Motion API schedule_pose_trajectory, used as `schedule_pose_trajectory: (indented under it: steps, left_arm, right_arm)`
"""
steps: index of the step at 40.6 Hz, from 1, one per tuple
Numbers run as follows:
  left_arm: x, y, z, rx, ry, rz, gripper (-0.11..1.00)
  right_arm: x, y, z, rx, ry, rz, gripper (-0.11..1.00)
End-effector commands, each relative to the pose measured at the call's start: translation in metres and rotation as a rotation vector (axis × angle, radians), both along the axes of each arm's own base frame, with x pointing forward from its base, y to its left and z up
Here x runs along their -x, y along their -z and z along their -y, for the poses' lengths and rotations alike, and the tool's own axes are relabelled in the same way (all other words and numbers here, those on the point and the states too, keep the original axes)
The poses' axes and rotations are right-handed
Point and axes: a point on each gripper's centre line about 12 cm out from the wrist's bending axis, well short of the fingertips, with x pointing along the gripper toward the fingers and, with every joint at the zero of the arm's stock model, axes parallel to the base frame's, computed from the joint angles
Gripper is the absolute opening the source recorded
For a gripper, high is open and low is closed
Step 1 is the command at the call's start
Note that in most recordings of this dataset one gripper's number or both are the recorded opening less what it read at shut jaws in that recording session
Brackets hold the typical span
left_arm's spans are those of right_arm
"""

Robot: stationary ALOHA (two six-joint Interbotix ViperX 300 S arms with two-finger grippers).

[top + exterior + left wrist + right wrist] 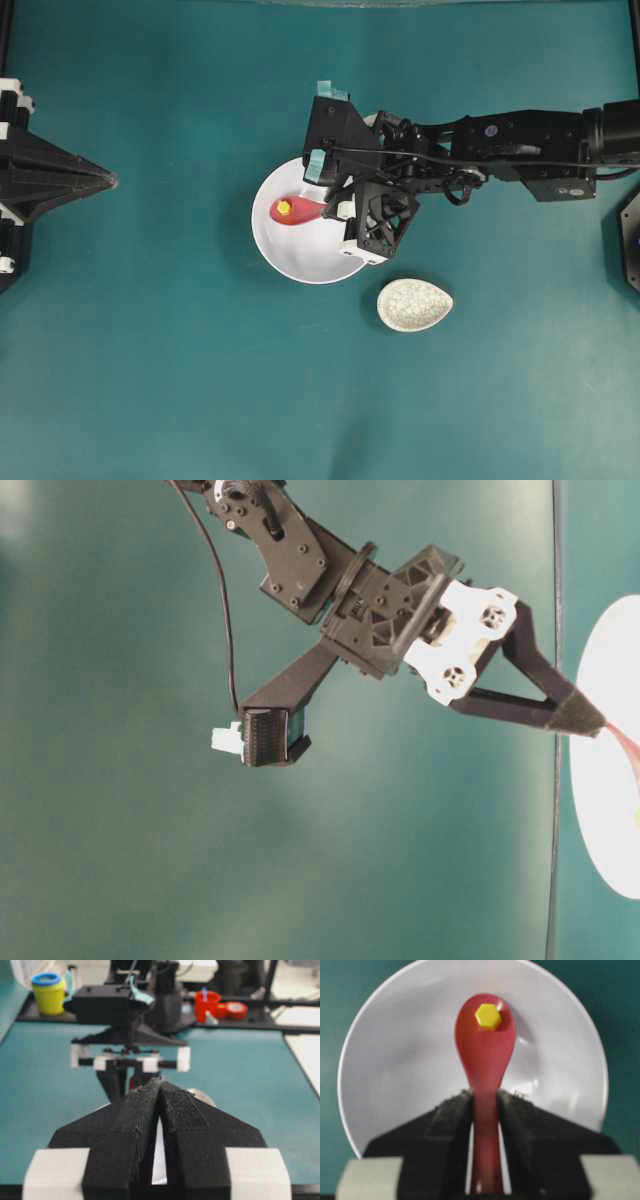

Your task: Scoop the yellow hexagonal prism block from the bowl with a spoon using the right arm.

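The right arm (520, 145) stretches over the bowl (300, 262), wrist dipped. Its gripper (484, 1102) pinches the spoon (485, 1050) handle, the yellow block (488, 1016) sitting in the scoop above the bowl. The left gripper (159, 1091), well away, has fingers pressed together.

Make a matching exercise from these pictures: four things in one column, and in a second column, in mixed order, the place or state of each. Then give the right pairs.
Things:
1. yellow block
2. spoon
3. speckled rest
4. left gripper

Places or states:
A. shut, holding nothing
B. held by the right gripper
C. on the table beside the bowl
D. lying in the spoon's scoop

Pairs: 1-D, 2-B, 3-C, 4-A
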Motion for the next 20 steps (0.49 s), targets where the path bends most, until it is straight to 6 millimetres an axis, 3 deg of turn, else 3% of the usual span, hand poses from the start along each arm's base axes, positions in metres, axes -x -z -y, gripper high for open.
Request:
schedule_pose_trajectory:
  steps: [1,20]
  left_arm:
    - [-0.0014,-0.012,0.0003,0.0,0.002,0.034,0.0]
    - [-0.0014,-0.012,0.0003,0.0,0.002,0.034,0.0]
  right_arm:
    - [-0.0052,-0.0135,0.0,0.003,0.002,0.046,0.25]
    - [-0.0025,-0.0197,0.0,0.009,0.0,0.062,0.25]
